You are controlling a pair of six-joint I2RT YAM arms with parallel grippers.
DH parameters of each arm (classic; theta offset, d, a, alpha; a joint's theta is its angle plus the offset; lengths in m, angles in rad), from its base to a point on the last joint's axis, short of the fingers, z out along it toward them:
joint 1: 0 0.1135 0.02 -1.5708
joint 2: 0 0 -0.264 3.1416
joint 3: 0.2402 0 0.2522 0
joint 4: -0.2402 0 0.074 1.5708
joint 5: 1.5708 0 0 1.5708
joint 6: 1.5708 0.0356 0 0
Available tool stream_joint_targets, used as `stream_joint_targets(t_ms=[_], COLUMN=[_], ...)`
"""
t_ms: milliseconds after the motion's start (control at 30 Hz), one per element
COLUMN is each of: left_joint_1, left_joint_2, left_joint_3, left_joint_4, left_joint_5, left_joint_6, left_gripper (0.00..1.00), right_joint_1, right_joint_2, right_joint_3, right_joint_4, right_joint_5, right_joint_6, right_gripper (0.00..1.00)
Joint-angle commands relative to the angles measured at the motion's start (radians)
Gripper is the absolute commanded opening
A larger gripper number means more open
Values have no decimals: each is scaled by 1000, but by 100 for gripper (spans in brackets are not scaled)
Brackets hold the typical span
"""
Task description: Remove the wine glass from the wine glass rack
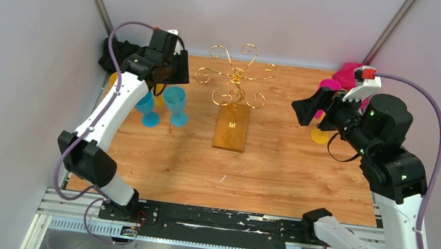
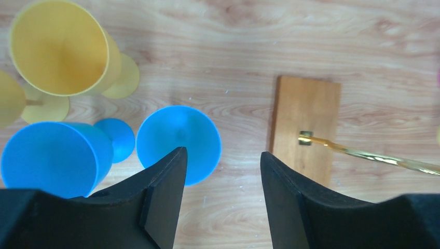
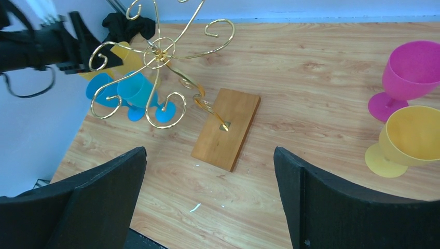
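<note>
Jaws gape; wine glass rack point(image 1: 236, 77) stands upright, base point(image 1: 232, 129) lengthwise near-to-far.

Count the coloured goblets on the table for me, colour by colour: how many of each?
Blue goblets: 2
Yellow goblets: 3
Pink goblets: 1
Total: 6
None hangs on the gold rack. A pink shape in the far right corner is too unclear to count.
</note>
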Motion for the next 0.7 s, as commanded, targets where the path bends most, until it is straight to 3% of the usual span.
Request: stream_joint_targets(t_ms=[0, 167, 367, 667], left_joint_1=[8, 8, 8, 8], left_joint_2=[-106, -241, -514, -876], left_joint_3=[64, 33, -215, -535], left_joint_4=[-10, 38, 254, 358], left_joint_5=[46, 160, 333, 474], left_joint_6=[11, 72, 90, 48], left_gripper=[60, 64, 75, 79], right_joint_1=[11, 10, 11, 11], right_joint_2=[-5, -13, -42, -156], right_joint_3=[-13, -23, -84, -241], right_joint_4=[10, 11, 25, 58], right_joint_5=[43, 49, 75, 188], right_joint_6=[0, -10, -32, -58], right_gripper=[98, 99, 98, 100])
